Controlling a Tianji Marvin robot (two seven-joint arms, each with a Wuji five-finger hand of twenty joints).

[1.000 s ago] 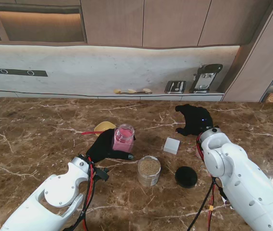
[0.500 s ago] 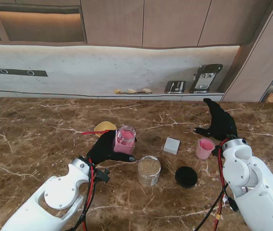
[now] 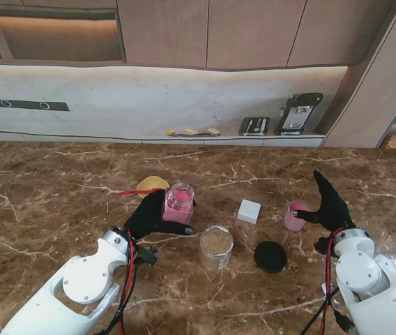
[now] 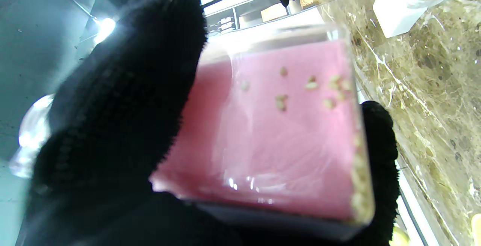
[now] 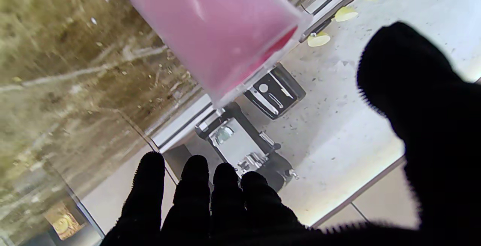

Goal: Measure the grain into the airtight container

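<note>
Grain jar (image 3: 216,247) sits open near the middle of the table, nearer to me than the pink-lined container (image 3: 179,203) that my left hand (image 3: 153,215) is clamped on, thumb one side, fingers (image 4: 127,99) the other; left wrist view shows a few grains stuck inside the clear wall over pink. Right hand (image 3: 330,208) is spread, fingers (image 5: 191,193) apart and holding nothing, just beside the pink measuring cup (image 3: 295,216); whether a fingertip touches the cup I can't tell. Outward from there: white block (image 3: 249,210) between the two hands, black lid (image 3: 270,256) off and lying right of the grain jar, yellow item (image 3: 152,183) behind the container. Step in hand, I judge: get the measuring cup. To do it well, wrap thumb and fingers round the cup's wall low down, close evenly so it doesn't tip, lift straight, keep it level. Left should hold the container steady and upright, mouth clear for pouring.
</note>
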